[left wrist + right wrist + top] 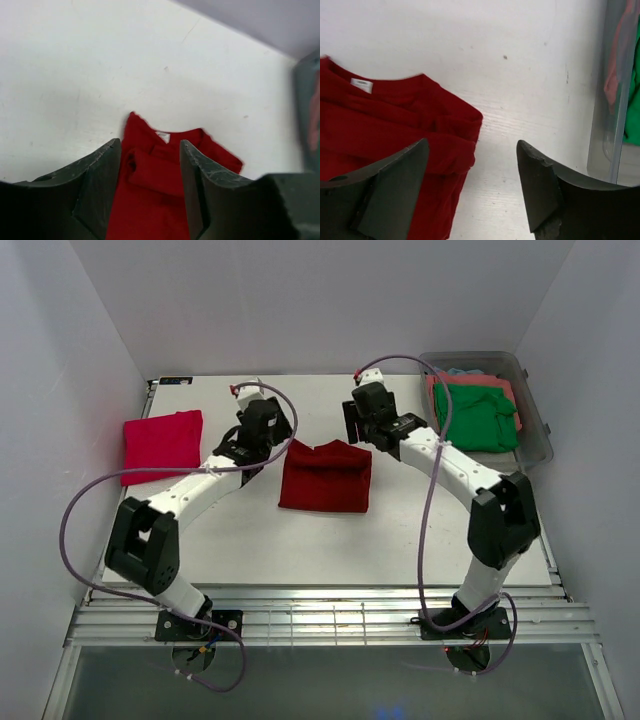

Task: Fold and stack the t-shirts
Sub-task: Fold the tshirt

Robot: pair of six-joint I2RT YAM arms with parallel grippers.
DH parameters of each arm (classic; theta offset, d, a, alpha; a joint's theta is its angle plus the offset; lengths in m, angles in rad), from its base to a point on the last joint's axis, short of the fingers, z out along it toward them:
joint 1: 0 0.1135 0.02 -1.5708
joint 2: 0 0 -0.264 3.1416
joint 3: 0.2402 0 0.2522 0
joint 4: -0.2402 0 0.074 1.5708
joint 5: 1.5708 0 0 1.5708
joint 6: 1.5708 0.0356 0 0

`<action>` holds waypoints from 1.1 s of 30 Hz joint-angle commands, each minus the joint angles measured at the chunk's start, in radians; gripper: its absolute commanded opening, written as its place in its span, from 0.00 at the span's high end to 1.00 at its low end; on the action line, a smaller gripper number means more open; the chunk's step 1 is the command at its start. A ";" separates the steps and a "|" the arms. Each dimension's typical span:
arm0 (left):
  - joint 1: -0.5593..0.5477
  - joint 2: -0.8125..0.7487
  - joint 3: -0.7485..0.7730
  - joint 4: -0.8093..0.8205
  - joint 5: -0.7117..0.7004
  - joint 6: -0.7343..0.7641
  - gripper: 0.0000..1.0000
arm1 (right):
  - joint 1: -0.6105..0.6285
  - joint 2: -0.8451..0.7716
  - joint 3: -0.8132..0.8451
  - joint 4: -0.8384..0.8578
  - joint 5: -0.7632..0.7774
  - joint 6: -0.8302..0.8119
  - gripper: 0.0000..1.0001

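Left wrist view. Shows open left gripper [150, 145], dark fingers [100, 185] spread, nothing clamped between. Looks through the gap onto dark red t-shirt [150, 200], folded, flat on white table [75, 75], collar with white label [162, 136] at the far end. Catches blurred edge of clear grey plastic tub [306, 115] at far right.

Right wrist view. Shows open right gripper [472, 145], jaws wide, holding nothing. Hovers at right edge of dark red t-shirt: left finger over cloth, right finger over bare table. Same label at collar, upper left. Tub wall down the right edge, coral t-shirt [615, 65] and green t-shirt [635, 100] seen through it, blurry.

Top external view. Puts dark red t-shirt mid-table, folded to a rough rectangle, between the two grippers: left one by its upper left corner, right one by its upper right corner. Cannot tell contact with cloth from here. Has pinkish-red t-shirt [162, 444] folded on far left of table, well apart from the dark red one. Tub at far right corner, green t-shirt lying on top of coral t-shirt inside, coral showing only at the edges.
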 commanded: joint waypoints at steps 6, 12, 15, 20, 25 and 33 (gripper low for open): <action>-0.071 -0.106 -0.141 0.104 0.224 -0.144 1.00 | 0.007 -0.192 -0.221 0.166 -0.360 0.093 0.92; -0.134 0.014 -0.190 0.146 0.332 -0.195 1.00 | 0.006 -0.115 -0.287 0.220 -0.584 0.142 0.92; -0.153 0.054 -0.200 0.175 0.349 -0.197 1.00 | 0.007 -0.072 -0.287 0.235 -0.644 0.155 0.92; -0.170 0.106 -0.208 0.189 0.347 -0.201 1.00 | 0.006 -0.008 -0.278 0.240 -0.676 0.164 0.92; -0.174 0.149 -0.214 0.187 0.349 -0.187 1.00 | 0.007 0.059 -0.236 0.241 -0.665 0.153 0.92; -0.185 0.151 -0.300 0.187 0.335 -0.180 1.00 | -0.019 0.201 -0.085 0.241 -0.586 0.129 0.92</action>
